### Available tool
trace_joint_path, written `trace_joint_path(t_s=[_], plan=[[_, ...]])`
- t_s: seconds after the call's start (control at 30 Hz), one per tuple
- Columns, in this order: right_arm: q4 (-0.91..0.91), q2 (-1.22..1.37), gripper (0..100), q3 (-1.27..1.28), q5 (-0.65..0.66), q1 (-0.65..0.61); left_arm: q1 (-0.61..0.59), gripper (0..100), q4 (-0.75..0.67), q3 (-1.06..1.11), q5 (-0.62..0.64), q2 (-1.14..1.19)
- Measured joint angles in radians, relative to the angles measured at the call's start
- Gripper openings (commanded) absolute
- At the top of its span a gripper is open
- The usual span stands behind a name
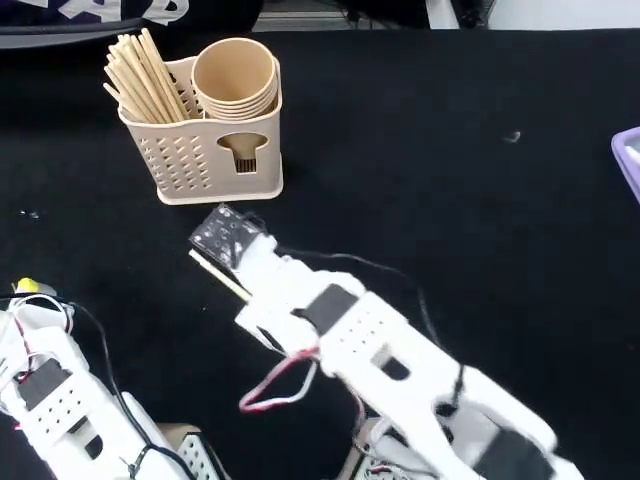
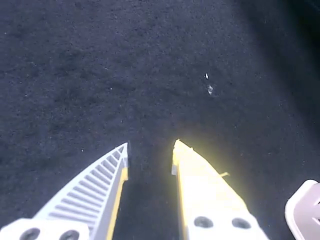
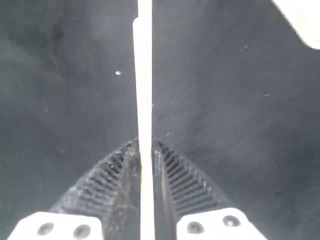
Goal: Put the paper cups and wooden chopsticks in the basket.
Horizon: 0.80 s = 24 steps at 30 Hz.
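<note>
in basket [image 1: 205,165]: paper cups [image 1: 235,75], chopstick bundle [image 1: 140,70] | apparently remaining: two chopsticks [image 3: 144,75], clamped by right end effector [image 3: 147,150] near basket | left end effector [image 2: 150,150] spread, empty

Paper cups [image 1: 235,78] right of chopsticks [image 1: 146,75], both in basket [image 1: 190,160]

You're on a table [image 1: 450,150] covered in black matt cloth, slightly fuzzy. Basket [image 1: 200,165]: smooth beige plastic, perforated. Paper cups [image 1: 235,75]: matt. Chopsticks [image 1: 145,70]: bare pale wood, same as the chopsticks [image 3: 144,75] between the ribbed dark plastic fingers of your right gripper [image 3: 146,144]. Left gripper [image 2: 150,145]: ribbed white plastic, smooth yellow plastic.
</note>
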Motion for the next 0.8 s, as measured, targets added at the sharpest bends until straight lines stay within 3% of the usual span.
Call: trace_joint_path(t_s=[0.43, 0.6, 0.8], plan=[[-0.259, -0.459, 1.1, 0.029, 0.002, 0.008, 0.181, 15, 0.0, 0.0, -0.028, 0.0], [-0.399, -0.422, 1.1, -0.124, 0.002, 0.049, 0.305, 15, 0.0, 0.0, -0.118, 0.0], [-0.497, -0.167, 1.1, -0.422, 0.002, 0.098, 0.433, 15, 0.0, 0.0, -0.224, 0.0]])
